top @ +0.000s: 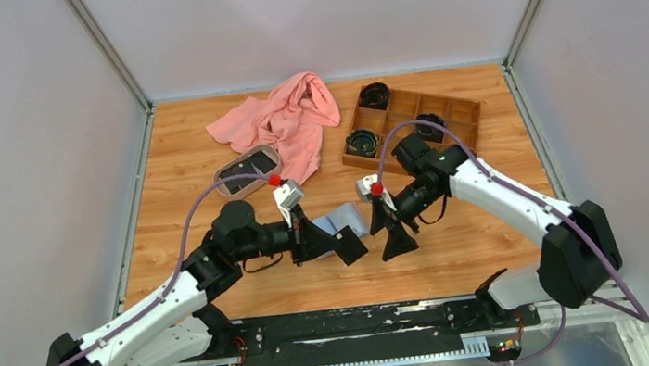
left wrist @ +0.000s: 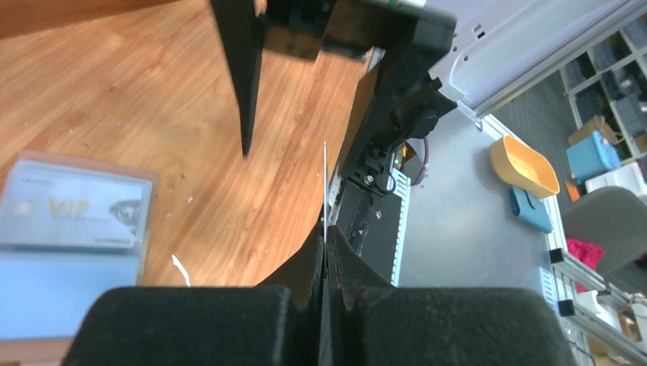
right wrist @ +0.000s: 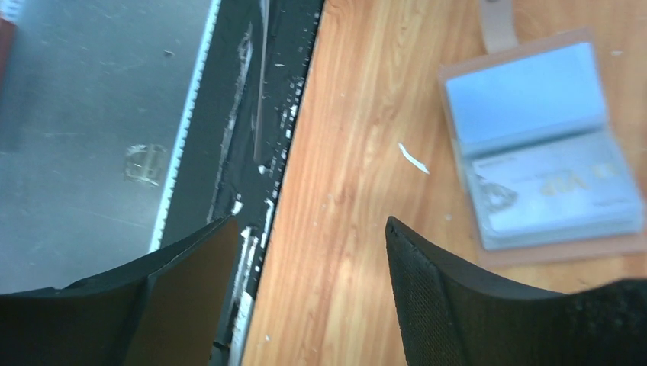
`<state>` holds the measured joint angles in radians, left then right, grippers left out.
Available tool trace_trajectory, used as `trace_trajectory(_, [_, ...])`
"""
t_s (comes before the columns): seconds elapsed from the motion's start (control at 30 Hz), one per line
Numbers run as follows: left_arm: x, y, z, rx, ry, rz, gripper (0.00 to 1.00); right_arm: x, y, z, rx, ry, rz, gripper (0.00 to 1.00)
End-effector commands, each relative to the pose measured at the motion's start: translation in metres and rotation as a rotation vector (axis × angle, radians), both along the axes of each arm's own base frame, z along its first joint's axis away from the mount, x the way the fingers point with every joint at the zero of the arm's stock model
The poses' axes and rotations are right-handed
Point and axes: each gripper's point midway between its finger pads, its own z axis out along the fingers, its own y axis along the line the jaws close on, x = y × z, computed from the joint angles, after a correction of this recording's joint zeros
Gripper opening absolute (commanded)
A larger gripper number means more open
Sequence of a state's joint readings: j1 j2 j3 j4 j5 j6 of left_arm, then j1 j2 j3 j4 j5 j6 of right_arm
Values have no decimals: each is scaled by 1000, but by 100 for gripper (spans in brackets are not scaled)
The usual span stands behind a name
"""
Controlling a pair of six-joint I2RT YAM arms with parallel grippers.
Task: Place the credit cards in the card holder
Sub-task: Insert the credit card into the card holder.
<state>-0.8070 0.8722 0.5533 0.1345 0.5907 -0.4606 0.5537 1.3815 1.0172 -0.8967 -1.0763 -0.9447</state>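
Your left gripper (left wrist: 326,248) is pinched tight on a thin credit card (left wrist: 325,183), seen edge-on, while your right gripper (right wrist: 309,229) has its fingers spread wide with nothing between them. The card holder (top: 349,219) lies open on the wood between the two grippers, a pale VIP card (right wrist: 557,187) in one clear pocket. The oval tray (top: 219,182) with dark cards (top: 240,170) sits at its 10 o'clock.

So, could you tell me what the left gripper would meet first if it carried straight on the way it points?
Probably the right gripper: the left gripper, shut on a thin card seen edge-on, aims into the gap between the right one's open fingers. Depth is hard to judge.
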Motion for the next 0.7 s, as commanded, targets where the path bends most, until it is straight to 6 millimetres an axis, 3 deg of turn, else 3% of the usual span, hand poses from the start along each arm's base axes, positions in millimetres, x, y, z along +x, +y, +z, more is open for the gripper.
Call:
trace_trajectory(0.0, [-6, 17, -11, -41, 83, 89, 0, 20, -26, 11, -28, -158, -78, 75])
trace_trajectory(0.27, [-8, 28, -35, -74, 281, 211, 0, 31, -39, 27, 23, -198, -162, 75])
trace_trajectory(0.4, [-8, 30, -34, -94, 317, 233, 0, 34, -41, 32, 45, -201, -183, 75])
trace_trajectory(0.5, [-4, 33, -31, -116, 329, 266, 0, 37, -41, 31, 46, -188, -207, 74])
trace_trajectory(0.67, [2, 30, -49, -66, 397, 299, 0, 40, -39, 24, 37, -161, -222, 73])
